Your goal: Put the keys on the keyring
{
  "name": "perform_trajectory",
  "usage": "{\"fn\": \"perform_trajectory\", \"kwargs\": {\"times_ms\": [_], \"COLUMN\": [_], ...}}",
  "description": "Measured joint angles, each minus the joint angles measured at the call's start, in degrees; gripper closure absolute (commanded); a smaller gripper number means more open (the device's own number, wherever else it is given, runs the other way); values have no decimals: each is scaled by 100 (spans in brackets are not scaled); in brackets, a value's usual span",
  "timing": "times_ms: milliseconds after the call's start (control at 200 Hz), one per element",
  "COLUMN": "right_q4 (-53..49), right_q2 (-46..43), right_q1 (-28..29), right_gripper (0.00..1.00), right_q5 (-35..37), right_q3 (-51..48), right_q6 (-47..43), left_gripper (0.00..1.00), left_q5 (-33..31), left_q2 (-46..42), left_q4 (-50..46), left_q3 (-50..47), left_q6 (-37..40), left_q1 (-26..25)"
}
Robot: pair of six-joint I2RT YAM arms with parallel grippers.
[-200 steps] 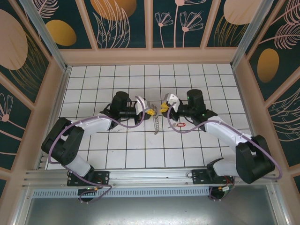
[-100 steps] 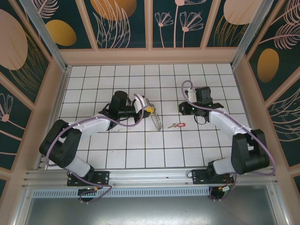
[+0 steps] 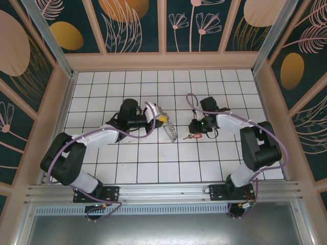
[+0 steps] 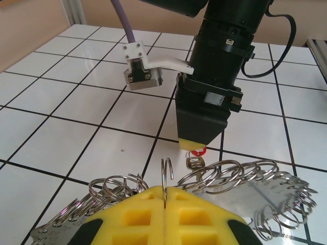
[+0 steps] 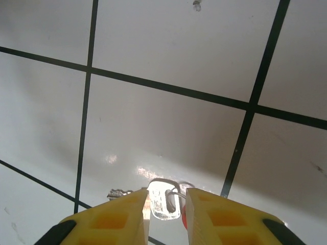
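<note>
In the left wrist view, the left gripper [image 4: 165, 196] has its yellow jaws pressed together on one wire loop of the keyring [image 4: 240, 176], whose fringe of metal rings fans out just beyond them. Past it, the red-tagged key [image 5: 163, 200] lies on the white tiled table [image 3: 133, 158]. The right gripper [image 5: 166, 204] points down at it, jaws narrowly apart on either side of the key's head. They do not pinch it yet.

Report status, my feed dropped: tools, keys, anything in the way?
Left tool shut on keyring. Right tool open, down astride red-tagged key on the tile. Nothing seen between key and keyring.
</note>
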Motion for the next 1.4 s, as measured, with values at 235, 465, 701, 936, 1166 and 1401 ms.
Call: {"fn": "perform_trajectory", "kwargs": {"times_ms": [235, 465, 701, 936, 1166, 1401], "right_q4": [-24, -129, -177, -219, -245, -284], "right_q2": [291, 328, 356, 356, 356, 356], "right_q1": [0, 0, 0, 0, 0, 11], "right_gripper": [74, 75, 77, 85, 86, 78], "right_q5": [9, 0, -48, -155, -328, -442], "right_q3": [136, 136, 85, 48, -35, -37], "right_q6": [-96, -109, -111, -114, -136, -173], "left_gripper": [100, 100, 100, 100, 100, 100], "left_q5": [2, 2, 2, 2, 2, 2], "left_q2": [-7, -7, -7, -7, -7, -7], "left_q4": [-70, -92, -131, -221, -262, -297], "left_q3": [0, 0, 0, 0, 0, 0], "left_q6": [4, 4, 4, 7, 7, 7], "left_q1": [0, 0, 0, 0, 0, 0]}}
